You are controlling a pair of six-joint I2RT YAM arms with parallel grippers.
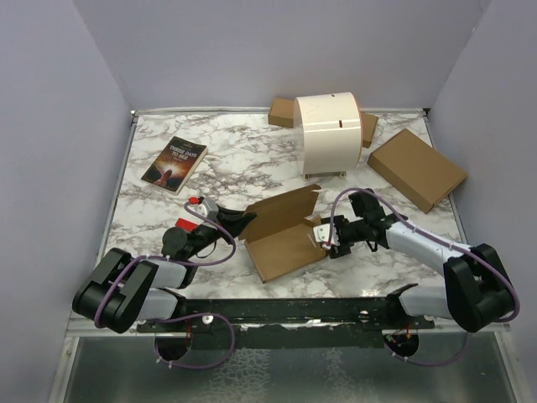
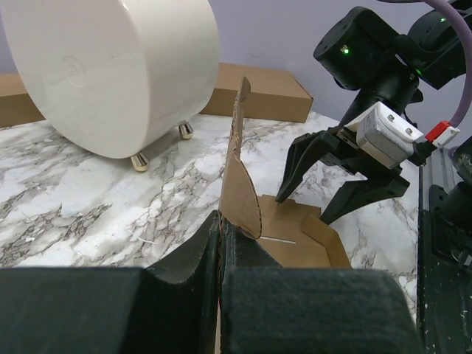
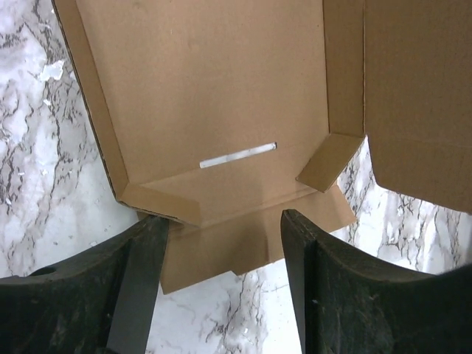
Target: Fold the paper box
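Top view: the paper box [image 1: 287, 239] lies half-folded at the near middle of the table [image 1: 231, 159], its lid panel raised on the far side. The left gripper [image 1: 244, 223] meets its left edge and the right gripper [image 1: 324, 238] its right edge. A book [image 1: 174, 163] lies far left. A white drum [image 1: 330, 134] stands far centre, and a larger brown box [image 1: 417, 169] sits by the right rim. Bare marble lies between the book and the paper box.

Left wrist view: the left gripper [image 2: 221, 223] is clamped together on an upright flap of the paper box [image 2: 241, 188]. The right gripper [image 2: 306, 206] stands opposite, fingers apart.

Right wrist view: the right gripper [image 3: 223, 218] is spread, its fingers [image 3: 140, 280] astride the near tab. The tray of the paper box [image 3: 214, 88] shows bare cardboard and one slot.
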